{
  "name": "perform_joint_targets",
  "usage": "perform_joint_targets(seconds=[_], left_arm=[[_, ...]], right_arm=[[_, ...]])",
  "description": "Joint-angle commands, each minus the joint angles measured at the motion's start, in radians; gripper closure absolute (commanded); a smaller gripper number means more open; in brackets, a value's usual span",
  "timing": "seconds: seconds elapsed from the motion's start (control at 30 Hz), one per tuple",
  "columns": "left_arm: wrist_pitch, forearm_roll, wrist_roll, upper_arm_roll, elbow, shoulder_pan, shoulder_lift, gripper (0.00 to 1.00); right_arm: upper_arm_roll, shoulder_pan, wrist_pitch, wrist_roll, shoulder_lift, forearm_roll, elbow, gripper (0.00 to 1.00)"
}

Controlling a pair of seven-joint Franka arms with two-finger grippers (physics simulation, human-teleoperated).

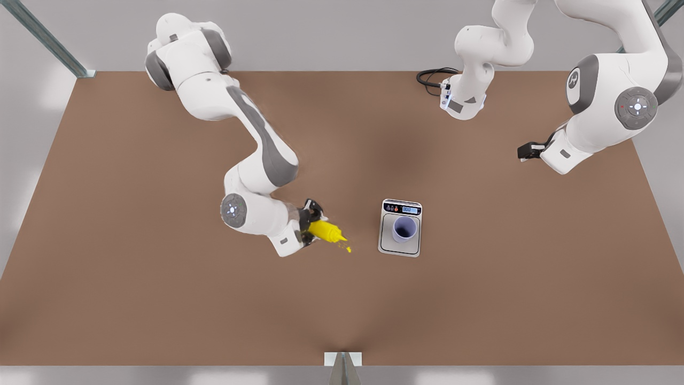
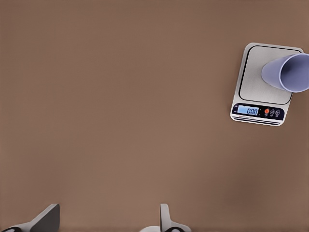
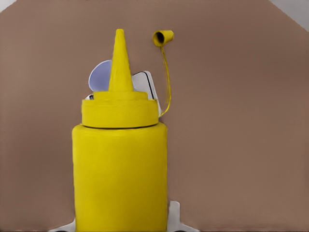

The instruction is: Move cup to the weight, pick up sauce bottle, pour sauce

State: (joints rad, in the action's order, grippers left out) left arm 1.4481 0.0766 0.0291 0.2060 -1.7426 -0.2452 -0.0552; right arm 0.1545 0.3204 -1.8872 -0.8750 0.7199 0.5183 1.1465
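The lavender cup (image 1: 405, 229) stands upright on the plate of the weight (image 1: 387, 241), whose blue display reads zero. My right gripper (image 1: 312, 228) is shut on the yellow sauce bottle (image 1: 326, 231), tipped on its side with the nozzle toward the weight. No sauce drops off the nozzle, still over the table, short of the weight. In the right wrist view the sauce bottle (image 3: 119, 179) is close up, with the cup (image 3: 99, 77) and the weight (image 3: 145, 82) behind its nozzle. My left gripper (image 2: 106, 223) hangs open, far from the cup (image 2: 289, 72) and the weight (image 2: 258, 84).
The brown table (image 1: 160, 299) spreads wide around the weight. The bottle's loose cap (image 3: 163, 37) dangles on a yellow tether. My left arm (image 1: 463, 104) waits at the back on the front view's right, with a black cable (image 1: 432, 79) beside it. A metal bracket (image 1: 343, 359) sits at the front edge.
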Motion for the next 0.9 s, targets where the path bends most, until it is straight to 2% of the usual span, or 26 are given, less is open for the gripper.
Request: perform_joint_targets(seconds=[0.0,0.07,0.1,0.17,0.23,0.27,0.4,0.5,0.77,0.87], left_arm=[[0.000,0.000,0.000,0.000,0.000,0.000,0.000,0.00],[0.000,0.000,0.000,0.000,0.000,0.000,0.000,0.00],[0.000,0.000,0.000,0.001,0.000,0.000,0.000,0.00],[0.000,0.000,0.000,0.001,0.000,0.000,0.006,0.00],[0.000,0.000,0.000,0.000,0.000,0.000,0.006,0.00],[0.000,0.000,0.000,0.001,0.000,0.000,0.006,0.00],[0.000,0.000,0.000,0.001,0.000,0.000,0.006,0.00],[0.000,0.000,0.000,0.001,0.000,0.000,0.012,0.00],[0.000,0.000,0.000,0.001,0.000,0.000,0.015,0.00],[-0.002,0.002,-0.002,0.001,0.000,0.001,0.020,0.00]], right_arm=[[0.054,-0.059,0.005,-0.031,0.000,0.000,0.007,0.59],[0.125,-0.179,0.020,-0.130,0.001,0.000,0.035,0.59],[0.221,-0.287,0.056,-0.167,0.001,0.000,0.042,0.59],[0.318,-0.422,0.092,-0.257,0.001,0.000,0.094,0.59],[0.450,-0.610,0.096,-0.386,-0.027,0.002,0.223,0.58],[0.464,-0.653,0.100,-0.446,-0.025,0.000,0.251,0.58],[0.465,-0.871,0.152,-0.812,-0.024,0.170,0.438,0.58],[0.465,-0.957,0.194,-0.961,-0.011,0.262,0.516,0.57],[0.439,-0.949,0.221,-1.251,0.058,0.414,0.542,0.58],[0.318,-0.847,0.208,-1.434,0.079,0.417,0.532,0.58]])
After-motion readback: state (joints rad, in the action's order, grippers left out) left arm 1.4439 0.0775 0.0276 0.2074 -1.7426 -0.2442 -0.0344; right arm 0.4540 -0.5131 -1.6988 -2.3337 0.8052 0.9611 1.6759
